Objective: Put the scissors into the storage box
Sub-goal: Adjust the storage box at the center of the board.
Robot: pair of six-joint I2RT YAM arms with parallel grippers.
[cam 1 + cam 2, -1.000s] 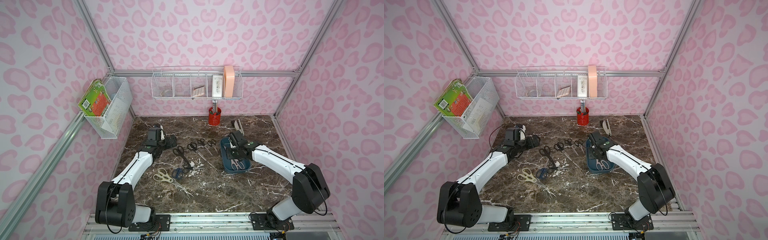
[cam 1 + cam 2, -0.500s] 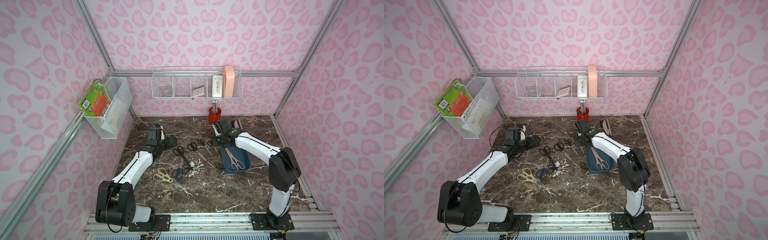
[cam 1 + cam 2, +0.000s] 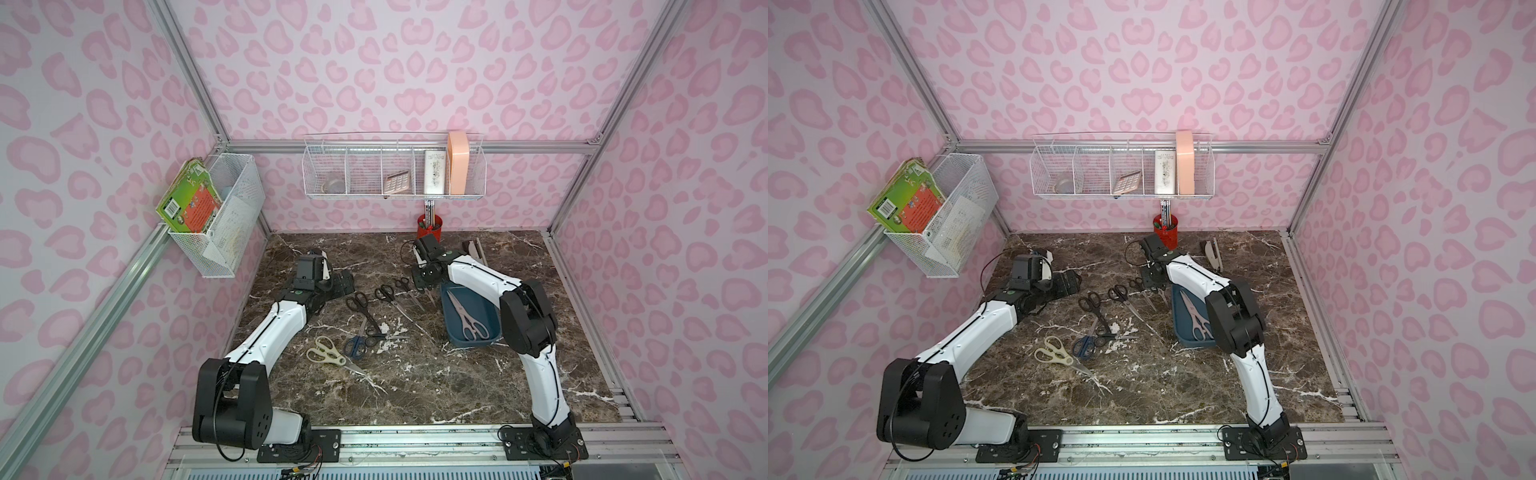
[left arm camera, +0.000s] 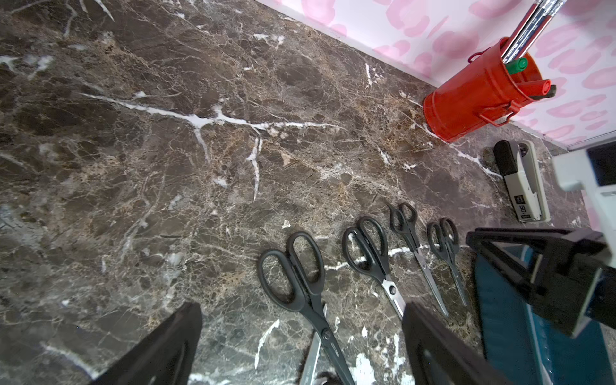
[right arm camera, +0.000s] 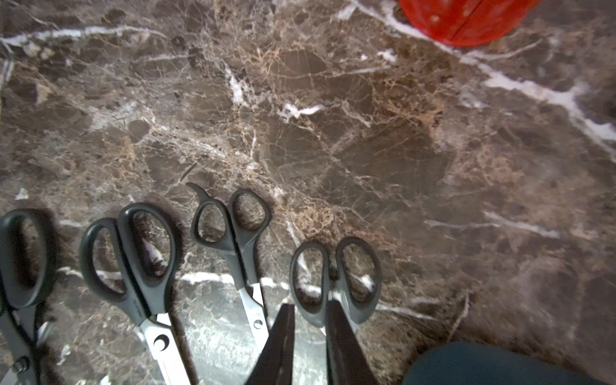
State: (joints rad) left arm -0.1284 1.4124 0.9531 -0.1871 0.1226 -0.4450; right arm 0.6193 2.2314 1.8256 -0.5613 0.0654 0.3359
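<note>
Swung off the storage box (image 3: pixel 484 308), the right tool (image 5: pixel 310 308) is narrowing, whether pinching yet I cannot tell, astride one handle loop of the small black-handled scissors (image 5: pixel 332 271) lying on the table (image 5: pixel 333 133) just beside that box; gripping one loop is risking them pivoting loose.

A red pen cup (image 3: pixel 430 224) is standing at the back edge of the dark marbled bench (image 3: pixel 436 386), holding several pens (image 4: pixel 533 20). A white-grey stapler (image 3: pixel 473 249) is lying near it, flat on the bench. A white wire basket (image 3: pixel 363 176) is hanging on the back wall (image 3: pixel 395 83), carrying a calculator (image 3: pixel 398 183), a white box (image 3: pixel 435 172) and an upright peach case (image 3: pixel 458 166). A white mesh basket (image 3: pixel 237 208) is hanging on the side rail (image 3: pixel 137 266), holding a green-and-orange book (image 3: pixel 187 203) that is leaning out over its rim.
</note>
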